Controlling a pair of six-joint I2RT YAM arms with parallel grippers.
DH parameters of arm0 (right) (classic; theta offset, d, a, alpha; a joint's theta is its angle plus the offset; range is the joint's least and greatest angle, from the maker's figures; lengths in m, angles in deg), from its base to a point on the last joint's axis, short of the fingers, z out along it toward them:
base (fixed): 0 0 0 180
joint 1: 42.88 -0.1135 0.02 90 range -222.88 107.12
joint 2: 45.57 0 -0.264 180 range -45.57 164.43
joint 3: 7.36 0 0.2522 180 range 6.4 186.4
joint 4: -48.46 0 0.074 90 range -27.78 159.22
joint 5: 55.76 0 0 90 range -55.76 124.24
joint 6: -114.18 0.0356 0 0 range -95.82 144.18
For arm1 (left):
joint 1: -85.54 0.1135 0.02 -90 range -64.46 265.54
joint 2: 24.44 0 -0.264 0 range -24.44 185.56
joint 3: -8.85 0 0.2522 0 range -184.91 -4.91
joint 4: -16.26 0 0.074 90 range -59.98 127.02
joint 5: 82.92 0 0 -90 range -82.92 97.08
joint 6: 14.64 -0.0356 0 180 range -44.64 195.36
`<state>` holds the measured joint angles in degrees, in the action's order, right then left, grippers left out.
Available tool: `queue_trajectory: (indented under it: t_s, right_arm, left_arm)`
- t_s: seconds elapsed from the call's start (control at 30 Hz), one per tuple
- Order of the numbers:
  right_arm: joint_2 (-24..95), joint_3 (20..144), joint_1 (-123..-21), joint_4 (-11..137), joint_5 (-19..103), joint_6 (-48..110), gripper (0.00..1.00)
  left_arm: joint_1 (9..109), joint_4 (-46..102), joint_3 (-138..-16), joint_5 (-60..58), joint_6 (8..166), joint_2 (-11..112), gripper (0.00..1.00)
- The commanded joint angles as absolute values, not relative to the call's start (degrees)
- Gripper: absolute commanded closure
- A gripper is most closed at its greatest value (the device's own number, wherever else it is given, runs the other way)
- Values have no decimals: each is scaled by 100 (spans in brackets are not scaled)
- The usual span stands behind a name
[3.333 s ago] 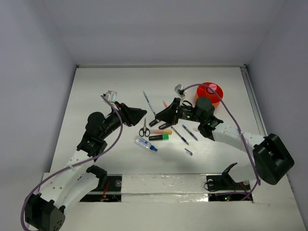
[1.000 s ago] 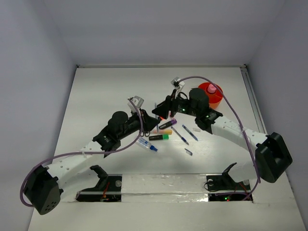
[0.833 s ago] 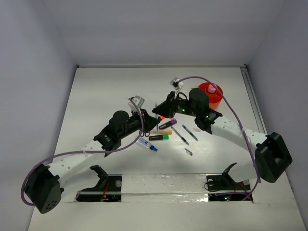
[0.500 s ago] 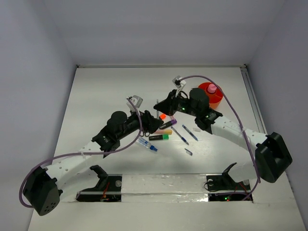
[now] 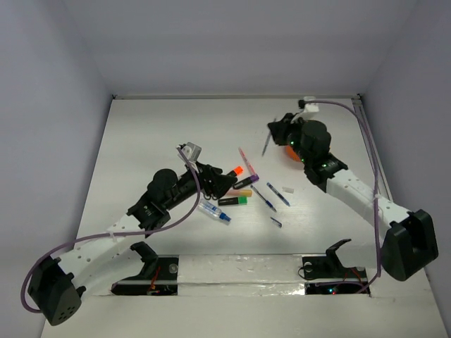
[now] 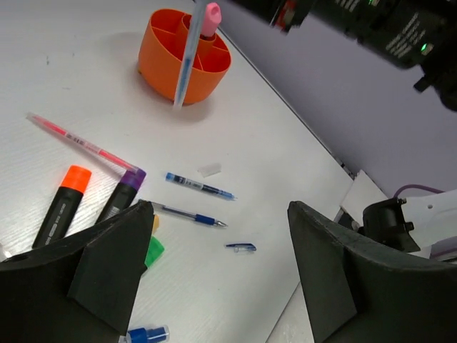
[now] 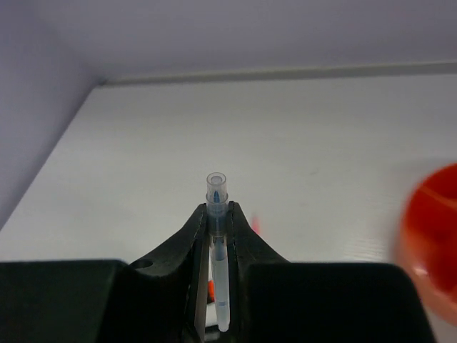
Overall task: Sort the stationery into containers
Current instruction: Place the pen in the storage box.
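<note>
My right gripper (image 5: 272, 135) is shut on a thin blue pen (image 5: 266, 146) and holds it in the air just left of the orange cup (image 5: 289, 151), which my arm mostly hides. In the right wrist view the pen (image 7: 217, 183) stands between the shut fingers (image 7: 198, 236). The left wrist view shows the cup (image 6: 164, 64), its pink knob (image 6: 212, 11) and the hanging pen (image 6: 183, 71). My left gripper (image 5: 222, 184) is open and empty above the highlighters: orange (image 6: 63, 209), purple (image 6: 121, 197), green (image 5: 235, 201). The scissors are mostly hidden.
On the table lie a pink pen (image 6: 78, 141), two blue pens (image 6: 200, 187) (image 6: 189, 213), a blue pen cap (image 6: 240, 246), a small white piece (image 6: 209, 169) and the white-blue tube (image 5: 213, 210). The wall runs close behind the cup.
My right gripper has carried the blue pen from above the highlighters to the right and back, up beside the orange cup. My left arm has shifted slightly, still open over the highlighters.
</note>
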<state>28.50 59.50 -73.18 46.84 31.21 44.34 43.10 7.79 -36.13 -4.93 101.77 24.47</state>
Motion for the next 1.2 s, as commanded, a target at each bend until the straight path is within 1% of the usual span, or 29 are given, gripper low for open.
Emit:
queue_trajectory:
  t_s: [0.0,0.17,0.27,0.3,0.47,0.87,1.03,1.17]
  right_arm:
    - [2396,5975,-6733,4963,1484,4272,100]
    - [2395,6150,-5951,5176,97,3895,100]
    - [2439,6124,-5590,4992,-231,3798,100]
    - [2457,6124,-5327,4878,-267,3798,100]
    - [2817,6361,-4763,4807,-197,3737,100]
    - [4416,7196,-4639,4183,75,3200,100]
    - [4716,7372,-4639,4192,216,3288,100]
    - [4637,7232,-4639,4209,339,3376,100]
  left_arm:
    - [4264,227,-3287,-593,10391,2355,28]
    - [4186,-678,-2935,-1234,10814,2925,31]
    - [4002,-794,-2891,-1174,10823,3111,33]
    - [4001,-768,-2891,-1138,10780,3137,35]
    - [3939,-715,-2847,-1076,10630,3199,38]
    - [3887,-715,-2890,-1147,10516,3453,40]
    - [3887,-707,-2908,-1120,10507,3515,40]
    - [3887,-706,-2917,-1103,10507,3559,40]
